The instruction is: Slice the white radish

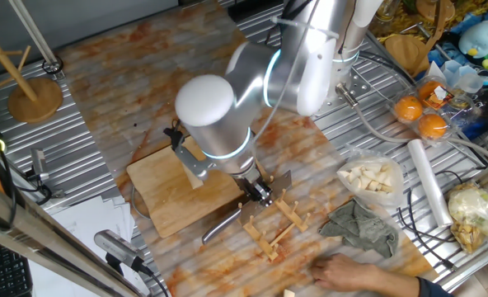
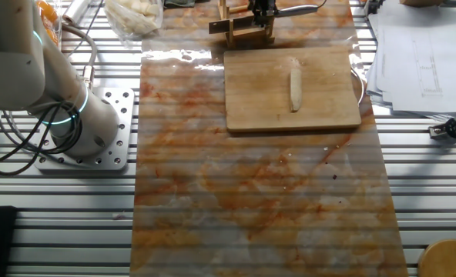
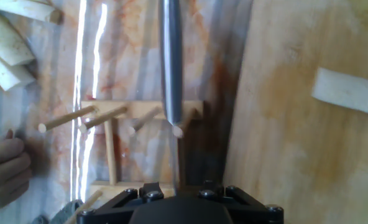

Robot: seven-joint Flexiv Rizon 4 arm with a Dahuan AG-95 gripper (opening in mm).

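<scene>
A cut piece of white radish (image 2: 295,86) lies on the wooden cutting board (image 2: 259,100), a cream stick pointing across it. One end of it shows at the right of the hand view (image 3: 349,93). In one fixed view my arm hides part of it. My gripper (image 1: 259,195) is down at the wooden peg rack (image 1: 277,227), right at a steel knife (image 1: 219,224) that lies slanted across the rack. The knife (image 3: 170,62) runs up the middle of the hand view. My fingers are at the knife, but I cannot make out whether they grip it.
A person's hand (image 1: 355,271) rests by the rack beside a grey cloth (image 1: 359,224). A clear bag of pale cut pieces (image 1: 372,177) sits at the right, with oranges (image 1: 421,115) and a white roll (image 1: 428,181) behind. Papers (image 2: 413,54) lie past the board.
</scene>
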